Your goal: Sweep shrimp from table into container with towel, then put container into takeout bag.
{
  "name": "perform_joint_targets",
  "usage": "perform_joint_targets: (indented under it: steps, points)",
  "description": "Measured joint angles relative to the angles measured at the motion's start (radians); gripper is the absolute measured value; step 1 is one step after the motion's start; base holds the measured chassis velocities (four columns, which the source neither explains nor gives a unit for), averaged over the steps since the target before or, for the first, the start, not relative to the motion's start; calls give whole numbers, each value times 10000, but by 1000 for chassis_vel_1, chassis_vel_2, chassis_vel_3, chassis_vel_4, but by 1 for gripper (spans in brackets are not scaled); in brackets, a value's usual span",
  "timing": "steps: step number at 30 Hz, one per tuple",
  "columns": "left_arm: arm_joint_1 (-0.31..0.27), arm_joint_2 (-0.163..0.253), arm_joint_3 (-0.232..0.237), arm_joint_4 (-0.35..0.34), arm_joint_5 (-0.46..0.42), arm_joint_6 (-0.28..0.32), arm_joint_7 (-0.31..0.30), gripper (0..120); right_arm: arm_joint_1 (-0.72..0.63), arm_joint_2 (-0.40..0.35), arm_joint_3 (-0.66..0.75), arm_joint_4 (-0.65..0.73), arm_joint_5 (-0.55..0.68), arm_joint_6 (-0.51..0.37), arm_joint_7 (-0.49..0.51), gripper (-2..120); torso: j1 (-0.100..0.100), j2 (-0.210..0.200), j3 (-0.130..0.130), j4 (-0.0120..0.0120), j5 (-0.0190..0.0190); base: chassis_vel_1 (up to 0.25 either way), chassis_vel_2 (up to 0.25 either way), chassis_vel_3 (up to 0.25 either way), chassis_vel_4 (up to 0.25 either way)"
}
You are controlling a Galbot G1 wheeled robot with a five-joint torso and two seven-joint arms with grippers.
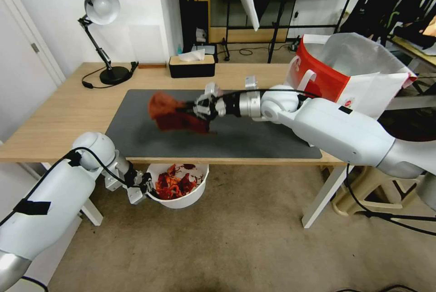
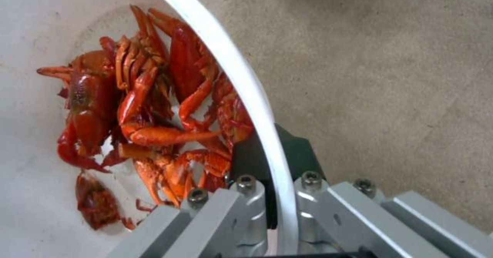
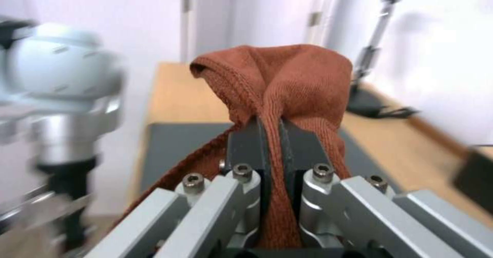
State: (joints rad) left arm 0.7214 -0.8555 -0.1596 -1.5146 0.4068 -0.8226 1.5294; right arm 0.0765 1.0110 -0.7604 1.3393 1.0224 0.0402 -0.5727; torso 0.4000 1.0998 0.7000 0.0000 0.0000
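Here, the left hand (image 1: 144, 187) grips the rim of the white bowl (image 1: 190, 199), one finger inside and one outside the wall — the bowl hangs just below the worktop's (image 1: 59, 115) near edge, under the near left part of the grey mat (image 1: 254, 140). The shrimp (image 1: 175, 185) lie heaped inside the bowl; none can be seen on the mat. The right hand (image 1: 202, 109) hovers above the mat's middle, closed tight on the rust-brown towel (image 1: 170, 112), which hangs bunched from its fingers. The paper bag (image 1: 349, 74) stands open at the worktop's far right corner, beyond the right arm. Judged from this, sweeping looks finished — the coming move turns on the bowl lying low and to the left while the bag lies up and to the right, across the worktop's whole width from the left hand.
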Motion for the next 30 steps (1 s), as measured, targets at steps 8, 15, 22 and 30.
perform_joint_targets:
  steps: [8,15,22,30]
  points:
    - [-5,24,27,-48,-21,0,0,0,-486,82,353,-577,-468,315,994,2,1,0,1,1,2,0,0,0,0]
    - [79,37,30,-163,-76,0,0,0,-1034,-665,808,379,-1168,177,3159,2,-1,1,0,-1,1,0,0,0,0]
    - [81,2,91,-319,-95,0,-1,0,-1759,-1209,1305,1907,-1517,-372,5672,2,-1,2,0,0,2,0,0,0,0]
    - [94,-65,140,-435,-87,0,0,0,-2590,-1801,1925,3382,-1785,-914,7218,2,0,2,0,1,1,0,0,0,0]
